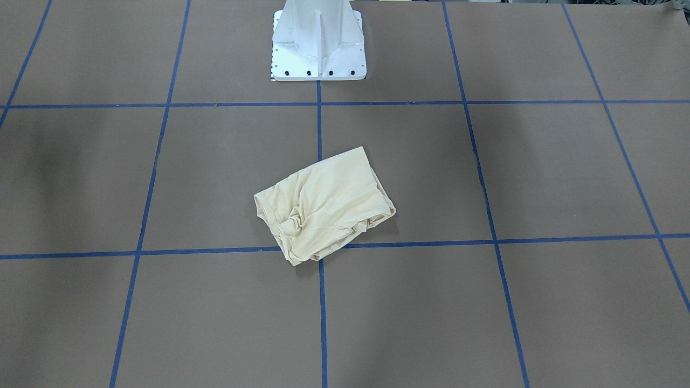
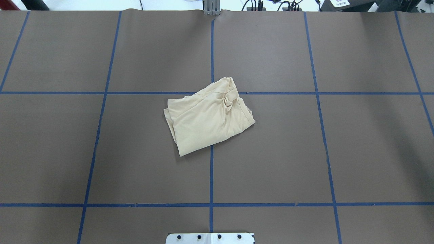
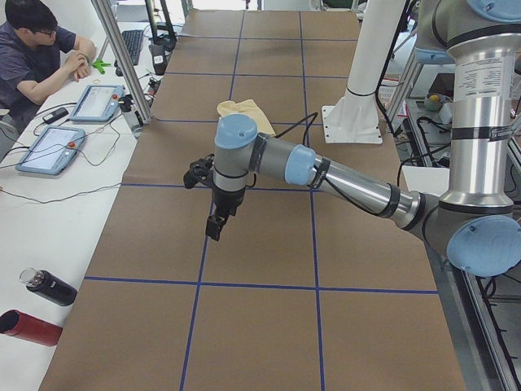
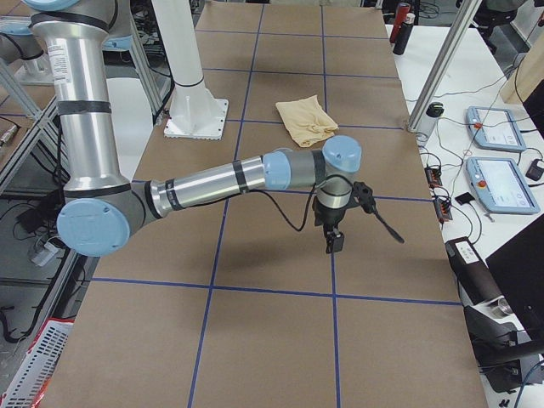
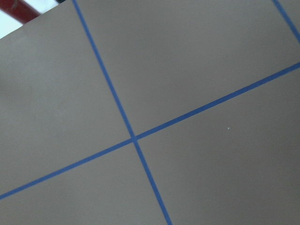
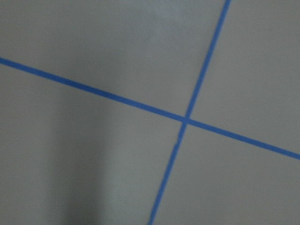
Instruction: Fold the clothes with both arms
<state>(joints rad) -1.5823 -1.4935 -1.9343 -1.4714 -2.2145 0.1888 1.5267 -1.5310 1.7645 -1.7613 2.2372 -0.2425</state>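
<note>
The clothes are one pale cream-yellow bundle, folded small and wrinkled, lying near the table's middle on a crossing of blue tape lines. No print or tag shows. In the exterior left view the clothes lie far behind my left gripper, which hangs pointing down over bare table; I cannot tell whether it is open or shut. My right gripper hangs the same way, well short of the clothes, and its state cannot be told either. Both wrist views show brown table and blue tape, the left one also a red bottle at its top left corner.
The white pedestal base stands at the robot's edge of the table. A person sits at a side desk with tablets. Two bottles lie beside the table. A metal post stands on the other side.
</note>
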